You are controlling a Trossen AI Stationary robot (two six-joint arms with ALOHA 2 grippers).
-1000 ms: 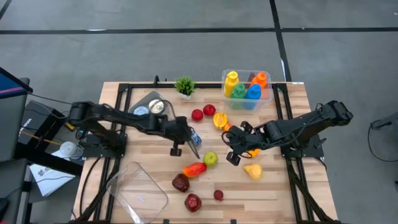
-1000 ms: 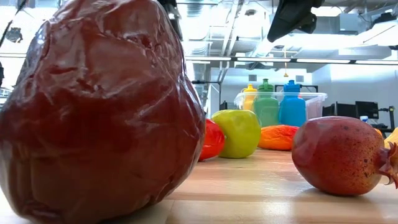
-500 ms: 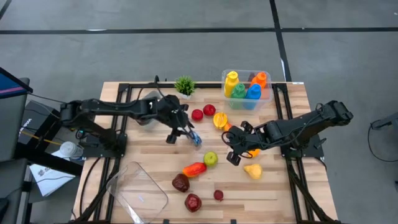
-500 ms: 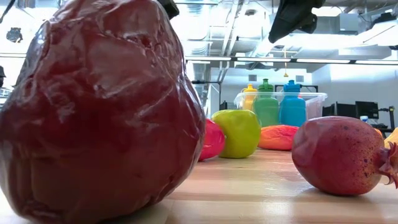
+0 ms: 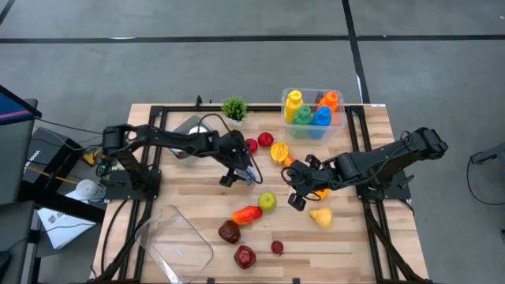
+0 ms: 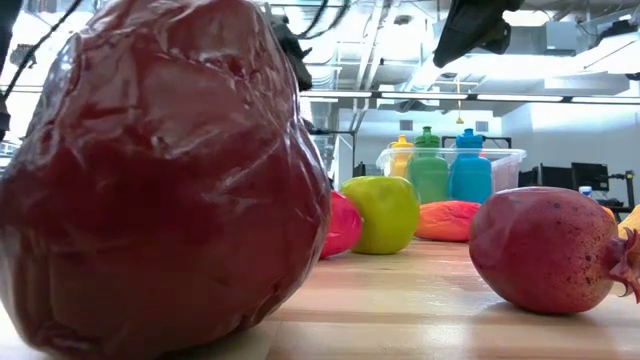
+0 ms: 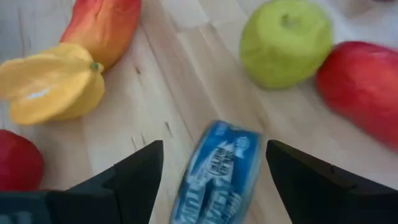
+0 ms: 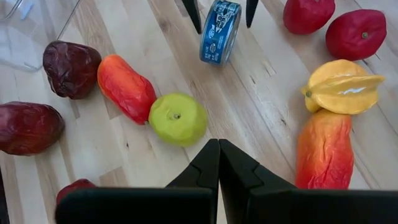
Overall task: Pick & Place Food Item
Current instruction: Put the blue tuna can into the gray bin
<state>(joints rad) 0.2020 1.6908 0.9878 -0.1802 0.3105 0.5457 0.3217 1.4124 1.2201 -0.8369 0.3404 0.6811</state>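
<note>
between the wide-spread fingers of the left gripper (image 5: pixel 240 171) lies a blue printed tin can (image 7: pixel 214 173) on the wooden table (image 5: pixel 347 237), untouched; beyond it a green apple (image 7: pixel 285 42). right gripper (image 5: pixel 293 194) pinched closed.

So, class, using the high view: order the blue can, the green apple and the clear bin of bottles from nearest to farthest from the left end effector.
1. Blue can: between the left end effector's fingers.
2. Green apple: toward the table's near edge, centre.
3. Clear bin of bottles: far right corner.
</note>
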